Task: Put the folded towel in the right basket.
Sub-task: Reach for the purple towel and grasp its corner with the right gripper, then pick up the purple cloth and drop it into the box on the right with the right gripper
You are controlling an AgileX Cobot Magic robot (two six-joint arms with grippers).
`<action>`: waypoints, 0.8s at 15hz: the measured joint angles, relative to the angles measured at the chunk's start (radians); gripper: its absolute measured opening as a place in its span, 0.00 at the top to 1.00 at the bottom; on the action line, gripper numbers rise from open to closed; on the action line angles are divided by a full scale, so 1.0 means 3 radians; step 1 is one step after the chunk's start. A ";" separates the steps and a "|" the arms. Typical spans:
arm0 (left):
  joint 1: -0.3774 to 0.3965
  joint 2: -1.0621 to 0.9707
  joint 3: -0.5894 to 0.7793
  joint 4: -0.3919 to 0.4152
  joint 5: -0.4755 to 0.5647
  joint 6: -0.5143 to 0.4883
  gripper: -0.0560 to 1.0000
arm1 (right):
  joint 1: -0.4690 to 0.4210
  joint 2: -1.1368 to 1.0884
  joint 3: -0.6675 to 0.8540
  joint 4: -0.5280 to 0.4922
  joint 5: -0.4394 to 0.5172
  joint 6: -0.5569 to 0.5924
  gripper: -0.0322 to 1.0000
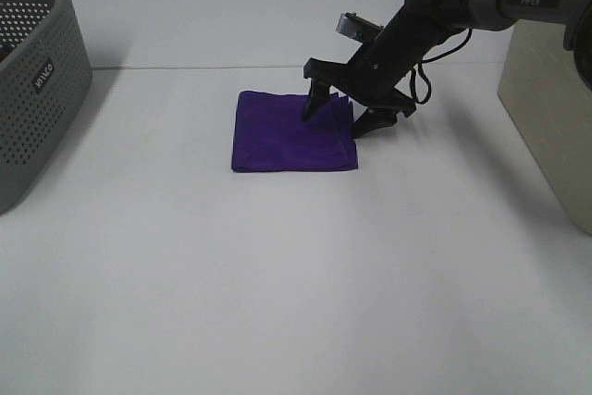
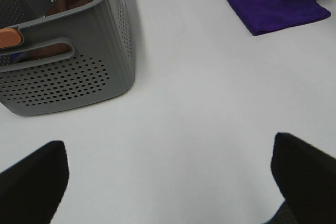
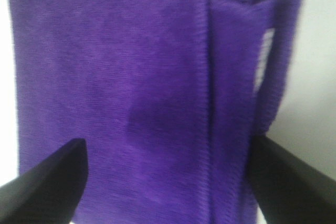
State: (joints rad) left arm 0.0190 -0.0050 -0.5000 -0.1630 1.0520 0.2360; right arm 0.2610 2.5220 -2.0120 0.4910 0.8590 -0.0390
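Note:
The folded purple towel [image 1: 291,131] lies flat on the white table near the middle; it also shows in the left wrist view [image 2: 275,4] and fills the right wrist view [image 3: 131,93]. My right gripper [image 1: 335,123] is open and down at the towel's right edge. One finger rests on the cloth and the other stands just beside the edge, with the layered folds between them [image 3: 168,182]. The right basket [image 1: 555,90] is a beige bin at the right edge. My left gripper [image 2: 168,182] is open and empty over bare table, out of the exterior view.
A grey perforated basket [image 1: 37,71] stands at the far left and holds brown and orange items [image 2: 58,6]. A seam line [image 1: 185,67] crosses the table behind the towel. The right arm [image 1: 444,2] reaches in from the upper right.

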 joint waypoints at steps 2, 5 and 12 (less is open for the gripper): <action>0.0000 0.0000 0.0000 0.0000 0.0000 0.0000 0.01 | 0.0100 0.0053 -0.0013 0.0173 -0.0087 0.0000 0.31; 0.0000 0.0000 0.0000 0.0000 0.0000 0.0000 0.01 | 0.0347 0.0127 -0.0013 0.0220 -0.0387 0.0000 0.65; 0.0000 0.0000 0.0000 0.0000 0.0000 0.0000 0.01 | 0.0480 0.0153 -0.0013 0.0217 -0.0527 0.0003 0.97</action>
State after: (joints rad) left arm 0.0190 -0.0050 -0.5000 -0.1630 1.0520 0.2360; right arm 0.4050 2.5680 -2.0160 0.5560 0.7010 -0.0380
